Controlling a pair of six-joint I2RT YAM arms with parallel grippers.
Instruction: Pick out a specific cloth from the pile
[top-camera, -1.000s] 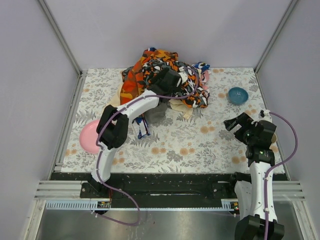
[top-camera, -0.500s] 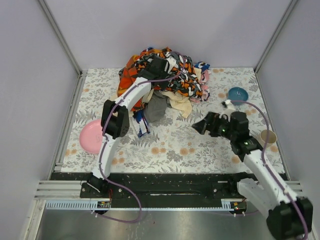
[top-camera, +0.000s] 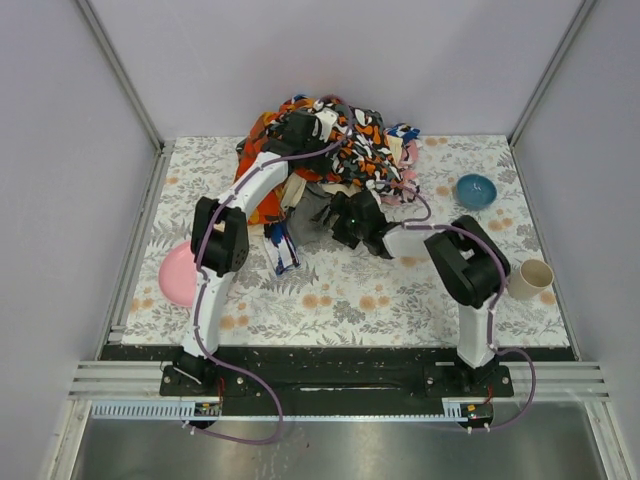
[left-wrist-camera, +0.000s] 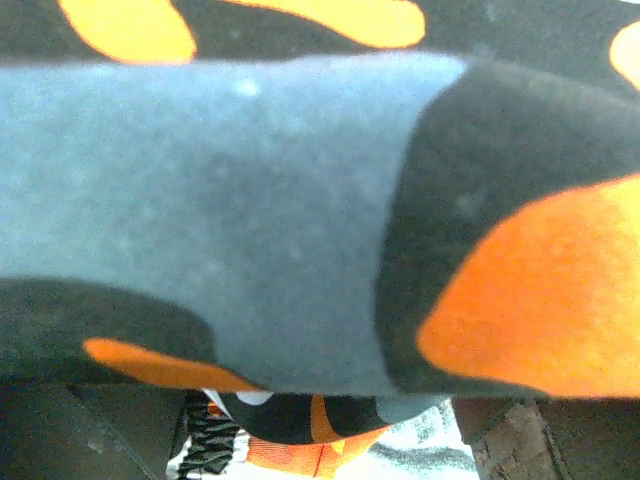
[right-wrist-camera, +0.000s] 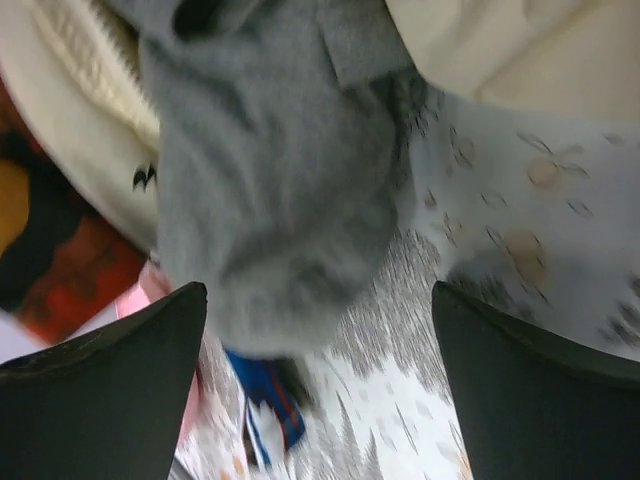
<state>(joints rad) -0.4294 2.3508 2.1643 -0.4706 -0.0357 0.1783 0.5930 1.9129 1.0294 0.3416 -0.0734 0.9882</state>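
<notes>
The floral surface (top-camera: 400, 300) carries the pile (top-camera: 345, 140) at its far side. The grey cloth (right-wrist-camera: 270, 170) spills from the pile's near edge onto the surface. My right end effector (right-wrist-camera: 315, 295) is spread wide just before that grey bulge, gripping nothing. My left end effector (top-camera: 300, 125) is up in the pile against the blotched black cloth (left-wrist-camera: 500, 280); open or closed, I cannot tell. The grey looks soft, light and limp: I would pinch its bulging lower fold.

Cloth on one side of the right gripper (right-wrist-camera: 318, 295), your way open on the other.
Between its spread fingers the grey cloth (right-wrist-camera: 270, 190) bulges toward the view's left finger. Past the other finger you have bare table (right-wrist-camera: 500, 210), up to the cream cloth (right-wrist-camera: 500, 50). At the left wrist, blotched black cloth (left-wrist-camera: 480, 180) fills everything ahead.
</notes>
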